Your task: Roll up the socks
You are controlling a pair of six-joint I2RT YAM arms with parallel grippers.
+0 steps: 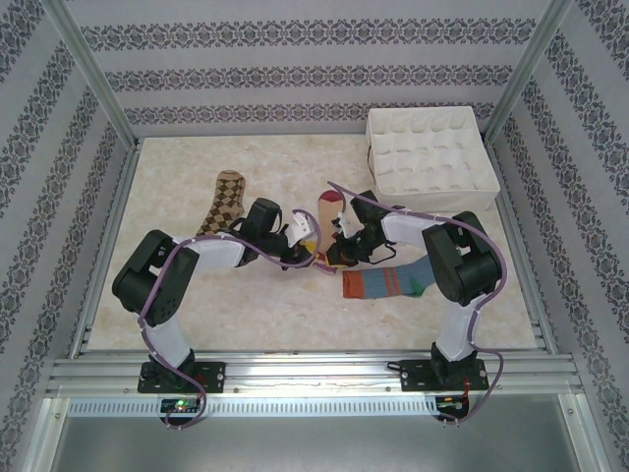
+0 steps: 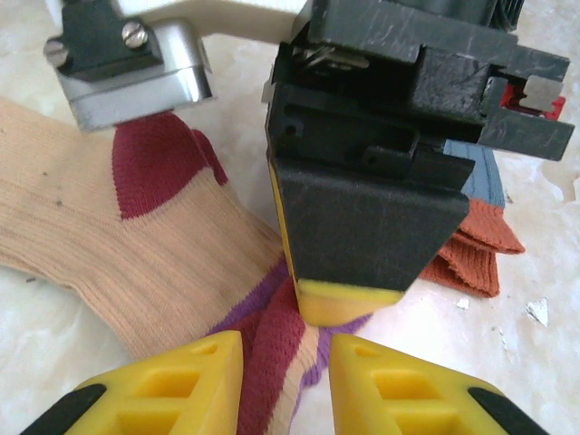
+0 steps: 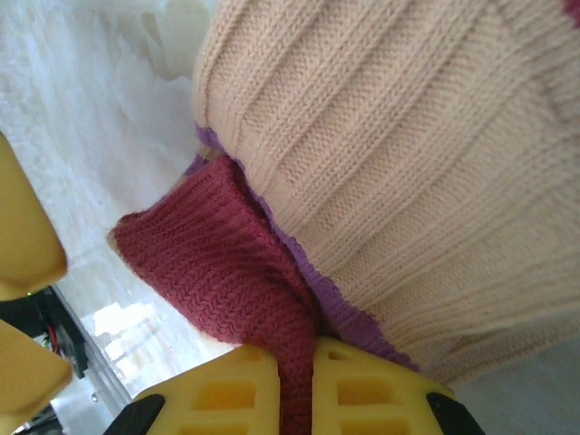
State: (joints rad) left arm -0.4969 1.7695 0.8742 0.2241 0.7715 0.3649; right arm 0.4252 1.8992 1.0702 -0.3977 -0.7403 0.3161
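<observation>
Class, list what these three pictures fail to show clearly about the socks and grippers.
Top view: cuff end of the peach sock, hidden under both grippers.
Left wrist view: how near the left gripper is to that cuff; the bottom edge cuts off its fingers.
Left wrist view: striped sock, mostly behind the right gripper.

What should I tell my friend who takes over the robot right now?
The right gripper is shut on the dark red cuff of the peach sock.
The left gripper is open just short of that cuff, with nothing between its fingers.
The argyle sock and the striped sock lie flat on the table, untouched.
Done: no sock is rolled yet.
Left: roll all three.
</observation>
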